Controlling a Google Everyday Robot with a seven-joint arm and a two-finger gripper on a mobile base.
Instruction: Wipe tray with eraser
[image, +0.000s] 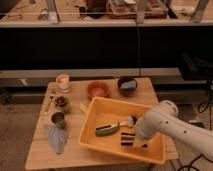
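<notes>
At the frame's lower left a crumpled grey cloth (55, 138) lies on the wooden slatted table (75, 155), with a small dark metal cup (58, 118) just above it. Right of centre sits the large yellow-orange plastic tray (100, 137), holding a long green-and-black stick (108, 129). Beside it, toward lower right, the small dark striped eraser (127, 139) is held above the tray floor. The white arm's gripper (136, 140) holds the eraser; its fingers are hidden behind the wrist, so I cannot tell their spread.
</notes>
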